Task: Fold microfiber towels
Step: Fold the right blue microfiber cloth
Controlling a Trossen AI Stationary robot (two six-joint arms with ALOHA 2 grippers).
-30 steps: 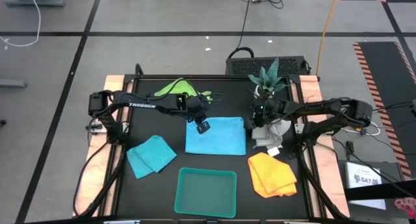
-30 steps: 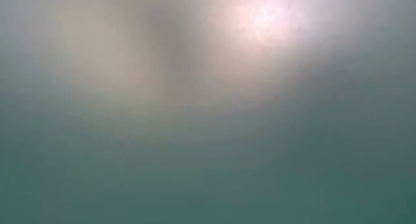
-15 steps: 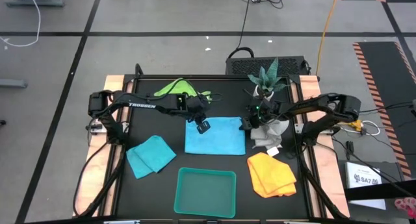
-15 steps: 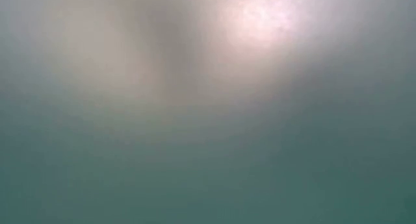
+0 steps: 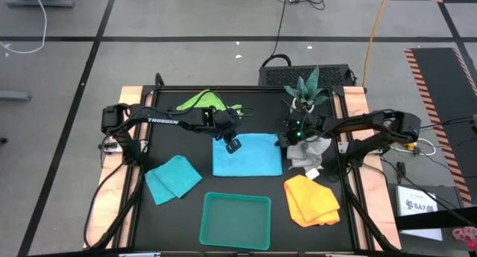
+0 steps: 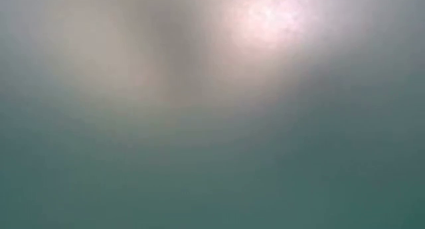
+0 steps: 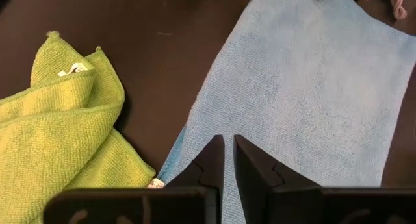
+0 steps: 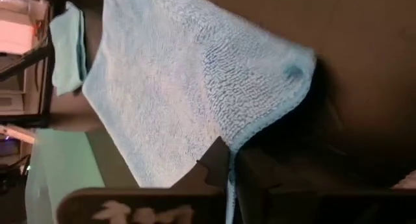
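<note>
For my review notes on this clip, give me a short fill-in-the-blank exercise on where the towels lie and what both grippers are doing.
1. Both grippers are shut, only the right one on a corner of the flat ____ towel.
2. The left gripper has the bunched ____ towel beside it.
3. The yellow-orange towel lies just right of the teal ____.
4. The right gripper holds the corner nearest the potted ____.

Missing words: blue; green; tray; plant

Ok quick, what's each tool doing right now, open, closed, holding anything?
Left tool: closed, empty, above the spread blue towel.
Right tool: closed on that towel's far corner.
</note>
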